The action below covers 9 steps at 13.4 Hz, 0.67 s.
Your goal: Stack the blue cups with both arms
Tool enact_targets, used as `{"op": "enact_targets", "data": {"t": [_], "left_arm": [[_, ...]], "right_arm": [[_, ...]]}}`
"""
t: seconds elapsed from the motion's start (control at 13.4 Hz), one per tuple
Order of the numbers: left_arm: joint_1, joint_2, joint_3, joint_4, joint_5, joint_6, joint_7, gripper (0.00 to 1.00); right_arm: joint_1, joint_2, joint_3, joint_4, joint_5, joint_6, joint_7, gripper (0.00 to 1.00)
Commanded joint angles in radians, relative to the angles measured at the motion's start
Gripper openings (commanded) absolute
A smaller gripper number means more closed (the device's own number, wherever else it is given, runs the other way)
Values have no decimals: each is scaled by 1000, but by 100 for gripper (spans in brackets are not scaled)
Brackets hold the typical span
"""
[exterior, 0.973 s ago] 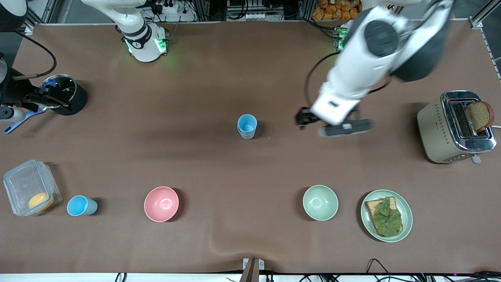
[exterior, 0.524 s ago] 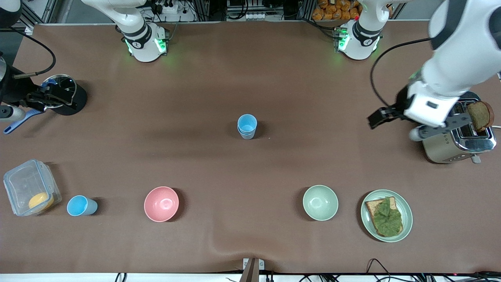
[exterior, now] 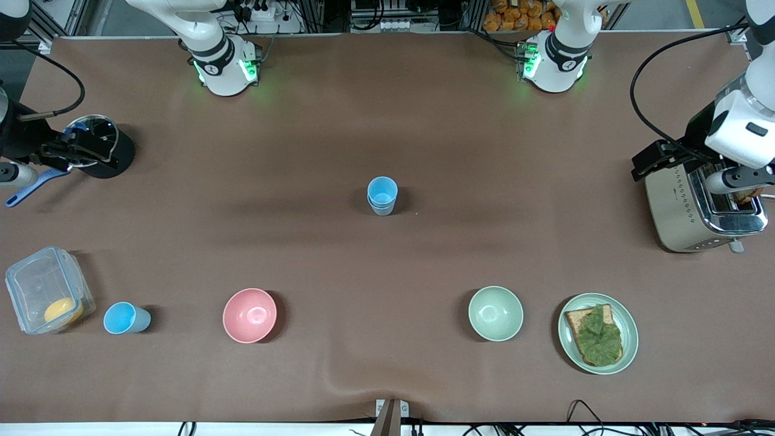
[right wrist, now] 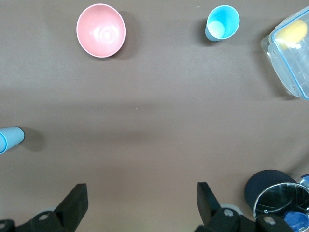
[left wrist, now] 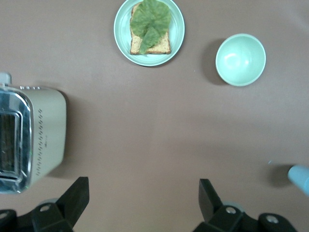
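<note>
Two blue cups (exterior: 382, 195) stand nested at the table's middle; their edge shows in the left wrist view (left wrist: 300, 178) and the right wrist view (right wrist: 9, 139). A single blue cup (exterior: 125, 318) stands beside the clear container, also in the right wrist view (right wrist: 222, 22). My left gripper (exterior: 657, 158) is open and empty, up over the table next to the toaster; in its wrist view (left wrist: 143, 195) bare table lies between the fingers. My right gripper (exterior: 71, 151) is open and empty by the black pot at the right arm's end, over bare table in its wrist view (right wrist: 141, 197).
A toaster (exterior: 702, 200) stands at the left arm's end. A plate with lettuce toast (exterior: 598, 333), a pale green bowl (exterior: 495, 313) and a pink bowl (exterior: 249, 315) sit nearer the camera. A clear container (exterior: 45, 289) and a black pot (exterior: 106, 148) are at the right arm's end.
My left arm has swung away from beside the nested cups to the toaster at its own end of the table, gripper empty. The right arm and the cups have not moved.
</note>
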Motion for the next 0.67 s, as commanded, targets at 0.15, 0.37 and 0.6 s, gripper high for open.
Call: {"op": "enact_targets", "data": {"t": [0.15, 0.37, 0.6], "left_arm": [[-73, -26, 82, -9, -3, -41, 72, 100], [-71, -23, 68, 23, -3, -79, 73, 100], [-73, -25, 67, 52, -5, -97, 78, 100]], "right_arm": [[-31, -11, 16, 4, 3, -15, -13, 100], [-30, -11, 14, 3, 3, -15, -13, 100], [-28, -13, 14, -3, 1, -16, -13, 100]]}}
